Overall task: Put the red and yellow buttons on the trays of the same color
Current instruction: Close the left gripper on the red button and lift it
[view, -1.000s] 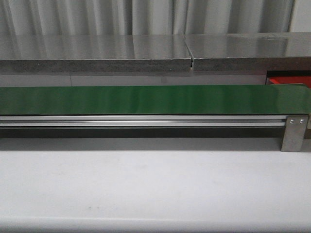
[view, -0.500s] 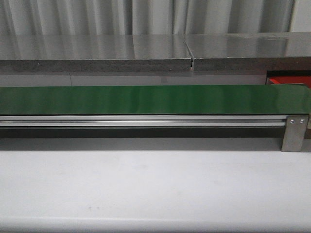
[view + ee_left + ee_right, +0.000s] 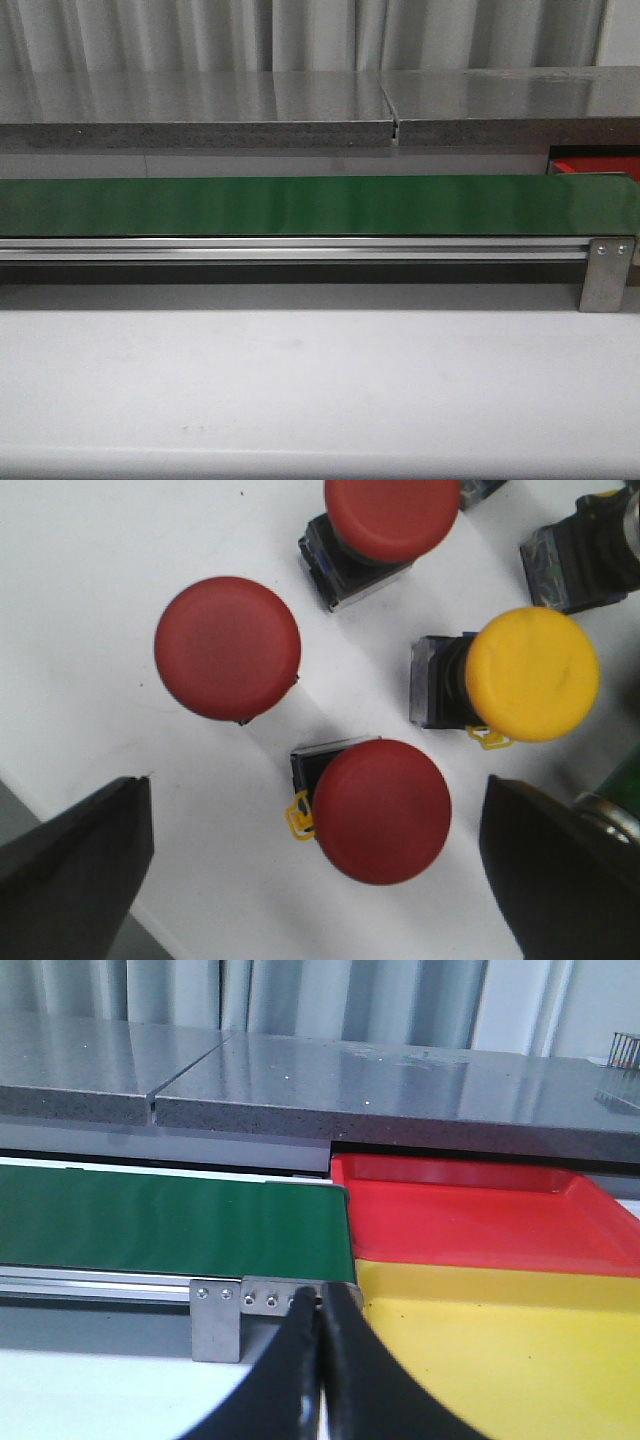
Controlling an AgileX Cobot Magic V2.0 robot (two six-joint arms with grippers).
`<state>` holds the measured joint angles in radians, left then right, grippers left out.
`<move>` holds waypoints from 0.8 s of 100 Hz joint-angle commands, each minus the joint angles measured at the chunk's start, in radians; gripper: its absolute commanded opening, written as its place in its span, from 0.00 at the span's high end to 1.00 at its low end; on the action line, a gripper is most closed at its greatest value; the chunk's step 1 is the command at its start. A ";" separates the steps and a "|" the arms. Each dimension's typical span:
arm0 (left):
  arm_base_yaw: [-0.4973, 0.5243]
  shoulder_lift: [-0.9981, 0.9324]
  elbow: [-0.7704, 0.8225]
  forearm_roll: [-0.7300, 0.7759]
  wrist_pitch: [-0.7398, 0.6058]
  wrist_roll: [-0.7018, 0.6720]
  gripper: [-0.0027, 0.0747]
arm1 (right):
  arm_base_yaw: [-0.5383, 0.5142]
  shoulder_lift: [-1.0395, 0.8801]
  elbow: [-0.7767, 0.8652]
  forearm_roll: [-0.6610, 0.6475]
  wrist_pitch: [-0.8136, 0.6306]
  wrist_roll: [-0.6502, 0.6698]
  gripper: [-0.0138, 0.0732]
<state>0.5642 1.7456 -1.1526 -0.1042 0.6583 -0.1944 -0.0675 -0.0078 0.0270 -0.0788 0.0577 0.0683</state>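
Note:
In the left wrist view several buttons stand on a white surface: a red one [image 3: 380, 810] between my open left gripper's [image 3: 318, 880] jaws, another red one [image 3: 228, 647], a third red one [image 3: 392, 515] and a yellow one [image 3: 532, 673]. The left gripper is above them and holds nothing. My right gripper [image 3: 320, 1305] is shut and empty, near the belt's end bracket. Beyond it lie the red tray [image 3: 470, 1215] and the yellow tray [image 3: 500, 1340]. The front view shows only a corner of the red tray [image 3: 595, 165] and no gripper.
The long green belt [image 3: 300, 205] runs across the front view on an aluminium rail with a metal end bracket [image 3: 605, 275]. A grey stone counter [image 3: 300, 105] lies behind it. A black button body [image 3: 590, 550] sits near the yellow button.

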 commanded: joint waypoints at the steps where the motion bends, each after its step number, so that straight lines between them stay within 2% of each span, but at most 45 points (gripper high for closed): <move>1: 0.002 -0.022 -0.037 -0.025 -0.028 -0.003 0.14 | 0.002 -0.020 -0.023 -0.012 -0.073 0.000 0.98; 42: 0.002 0.034 -0.047 -0.037 -0.008 0.002 0.14 | 0.002 -0.020 -0.023 -0.012 -0.073 0.000 0.98; 49: 0.002 0.038 -0.047 -0.037 -0.006 0.002 0.17 | 0.002 -0.020 -0.023 -0.012 -0.073 0.000 0.98; 59: 0.002 0.038 -0.047 -0.037 -0.006 0.002 0.31 | 0.002 -0.020 -0.023 -0.012 -0.073 0.000 0.98; 80: 0.002 0.038 -0.049 -0.037 -0.004 0.002 0.73 | 0.002 -0.020 -0.023 -0.012 -0.073 0.000 0.98</move>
<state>0.5642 1.8282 -1.1711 -0.1298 0.6720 -0.1912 -0.0675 -0.0095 0.0270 -0.0788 0.0592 0.0683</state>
